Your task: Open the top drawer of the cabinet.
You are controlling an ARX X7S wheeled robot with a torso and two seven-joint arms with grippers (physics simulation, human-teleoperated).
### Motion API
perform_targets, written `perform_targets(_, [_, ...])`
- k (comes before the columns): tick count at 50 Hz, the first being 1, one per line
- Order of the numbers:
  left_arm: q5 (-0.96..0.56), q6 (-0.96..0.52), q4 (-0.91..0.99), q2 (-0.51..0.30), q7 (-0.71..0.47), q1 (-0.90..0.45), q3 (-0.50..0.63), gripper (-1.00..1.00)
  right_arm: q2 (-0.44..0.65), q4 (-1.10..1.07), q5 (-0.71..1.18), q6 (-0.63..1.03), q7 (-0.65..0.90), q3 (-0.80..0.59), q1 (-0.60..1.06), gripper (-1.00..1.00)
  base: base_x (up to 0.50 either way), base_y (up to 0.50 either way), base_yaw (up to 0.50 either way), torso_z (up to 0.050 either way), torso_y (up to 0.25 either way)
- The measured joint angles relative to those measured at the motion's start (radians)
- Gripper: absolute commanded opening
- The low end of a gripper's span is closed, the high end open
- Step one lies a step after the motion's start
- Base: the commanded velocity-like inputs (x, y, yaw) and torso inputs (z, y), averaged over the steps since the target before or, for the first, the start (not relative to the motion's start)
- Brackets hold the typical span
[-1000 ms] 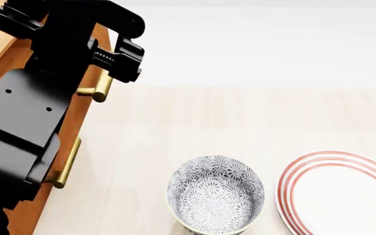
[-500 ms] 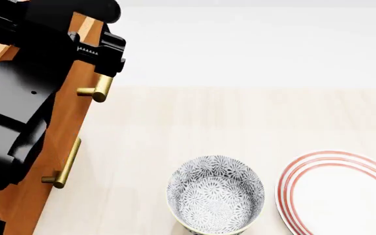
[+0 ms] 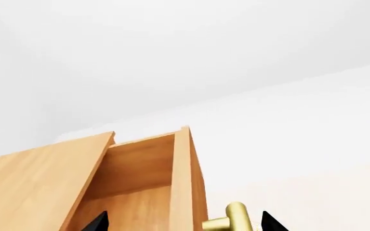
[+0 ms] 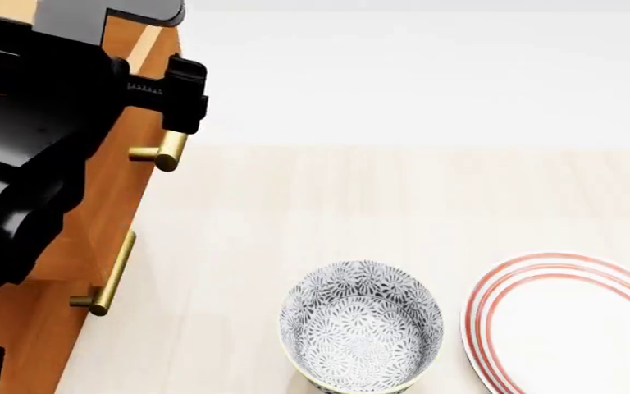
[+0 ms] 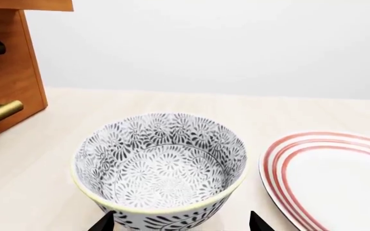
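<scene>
No writing or label is showing on anything in these views. The cabinet [image 4: 96, 205] is standing at the 9 o'clock edge of the head view, on the pale worktop [image 4: 326, 205]. Its top drawer [image 3: 152, 178] is standing out from the cabinet body, so the plain wood box is showing in the left wrist view. The left gripper [image 4: 129, 90] is sitting at about 10 o'clock, over the brass handle [image 4: 167, 152] of the top drawer; its jaws are lying on both sides of the handle, but I cannot tell if they are clenched. A lower handle [image 4: 107, 275] is showing at about 8 o'clock.

The right gripper [image 5: 179, 222] is hanging with released jaws just beside the patterned bowl [image 5: 161, 166]. The striped plate [image 4: 572, 320] is lying at 4 o'clock, near the bowl but apart. The middle of the worktop is lying bare between the cabinet and the dishes.
</scene>
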Motion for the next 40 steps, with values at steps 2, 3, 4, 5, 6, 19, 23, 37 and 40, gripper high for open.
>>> perform_targets(2, [-0.018,-0.010,-0.009,0.002,-0.011,-0.009,-0.012,1.00,0.001,0.000,0.000,0.001,0.000,-0.001,0.000,1.00,0.00,0.00,0.00,0.000,0.000])
perform_targets(3, [-0.028,-0.017,-0.015,0.004,-0.017,-0.015,-0.019,1.00,0.001,0.000,0.001,0.001,0.001,-0.001,0.000,1.00,0.00,0.00,0.00,0.000,0.000])
perform_targets(4, [-0.038,-0.022,-0.022,0.004,-0.024,-0.020,-0.024,1.00,0.001,0.000,0.001,0.001,0.001,-0.002,0.000,1.00,0.00,0.00,0.00,0.000,0.000])
perform_targets(5, [-0.047,-0.027,-0.028,0.005,-0.031,-0.025,-0.029,1.00,0.001,0.000,0.001,0.001,0.001,-0.002,0.000,1.00,0.00,0.00,0.00,0.000,0.000])
perform_targets(6, [-0.056,-0.032,-0.034,0.006,-0.037,-0.030,-0.032,1.00,0.001,0.001,0.001,0.001,0.001,-0.002,0.000,1.00,0.00,0.00,0.00,0.000,0.000])
perform_targets(19, [-0.189,-0.095,-0.102,0.011,-0.146,-0.090,-0.081,1.00,0.004,0.002,0.003,0.003,0.003,-0.007,0.000,1.00,0.00,0.00,0.00,0.000,0.000])
perform_targets(23, [-0.241,-0.112,-0.122,0.013,-0.187,-0.107,-0.104,1.00,0.004,0.002,0.004,0.004,0.003,-0.008,0.001,1.00,0.00,0.00,0.00,0.000,0.000])
perform_targets(37, [-0.424,-0.120,-0.265,0.014,-0.336,-0.190,-0.221,1.00,0.004,0.009,0.009,0.004,0.006,-0.010,0.006,1.00,0.00,0.00,0.00,0.000,0.000])
perform_targets(40, [-0.467,-0.118,-0.308,0.014,-0.367,-0.212,-0.252,1.00,0.005,0.008,0.011,0.005,0.007,-0.010,0.007,1.00,0.00,0.00,0.00,0.000,0.000])
